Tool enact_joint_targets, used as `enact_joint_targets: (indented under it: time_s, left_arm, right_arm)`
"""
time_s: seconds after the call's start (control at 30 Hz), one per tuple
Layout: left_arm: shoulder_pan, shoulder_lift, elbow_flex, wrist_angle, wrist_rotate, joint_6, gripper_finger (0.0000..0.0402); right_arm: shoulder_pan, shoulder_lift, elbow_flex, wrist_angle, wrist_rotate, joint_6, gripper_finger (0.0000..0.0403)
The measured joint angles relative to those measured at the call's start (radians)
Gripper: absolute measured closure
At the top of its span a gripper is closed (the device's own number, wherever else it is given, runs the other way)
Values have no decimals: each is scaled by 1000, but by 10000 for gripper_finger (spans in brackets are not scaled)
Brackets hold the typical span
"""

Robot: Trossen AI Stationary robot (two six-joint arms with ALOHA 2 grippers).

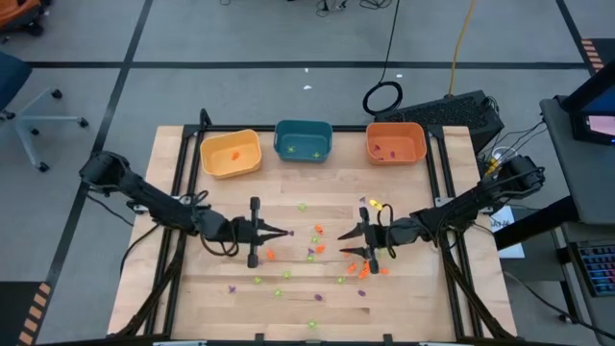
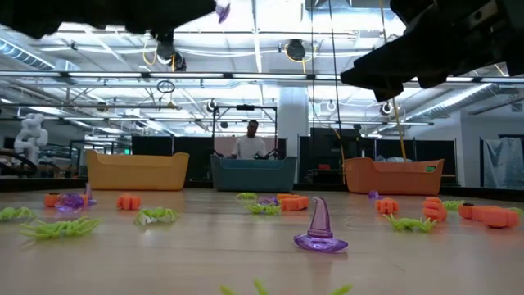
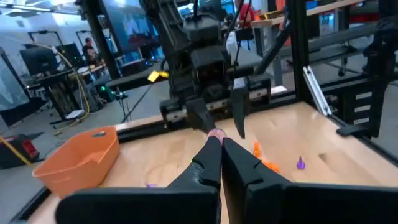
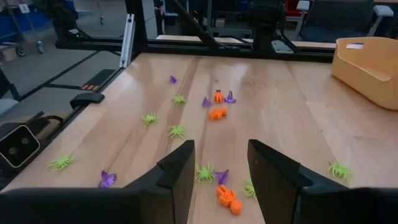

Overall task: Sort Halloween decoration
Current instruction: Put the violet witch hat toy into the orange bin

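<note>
Tiny orange, light-green and purple Halloween trinkets [image 1: 314, 252] lie scattered on the middle of the wooden table [image 1: 192, 288]. A purple witch hat [image 2: 320, 229] stands on its brim near the front. My left gripper [image 1: 285, 232] hovers level over the table's middle, shut on a small purple trinket [image 2: 223, 11]. Facing it, my right gripper [image 4: 221, 168] hangs open above a green spider [image 4: 205, 173], a purple piece and an orange piece [image 4: 229, 198], touching none of them. My left gripper pinches the small purple trinket [image 3: 216, 132] between the very ends of its two fingers. The fingers lie level and point toward the table's right side. The trinket is lifted well clear of the table; which part of it is held is too small to tell.
Along the far edge stand a yellow bin [image 1: 231, 154], a teal bin [image 1: 303, 140] and an orange bin [image 1: 395, 142], each with a few trinkets inside. Black frame rails [image 1: 178, 173] border the table. A person [image 2: 251, 141] sits beyond the teal bin.
</note>
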Motion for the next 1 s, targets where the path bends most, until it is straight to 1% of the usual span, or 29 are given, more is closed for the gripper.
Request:
enact_joint_targets:
  time_s: [0.17,0.3,0.77,0.87,1.0]
  left_arm:
    - [-11,99,-25,182,-10,-29,402]
    - [-15,143,-25,259,-9,-37,402]
    - [-17,147,-24,288,-5,-38,402]
    - [-17,147,-24,285,3,18,401]
    - [-17,147,-24,269,40,160,402]
  right_arm:
    - [0,0,0,0,3,-4,268]
    - [0,0,0,4,4,-4,268]
    - [0,0,0,3,3,-2,268]
    - [0,0,0,3,3,-3,268]
    - [0,0,0,3,2,-3,268]
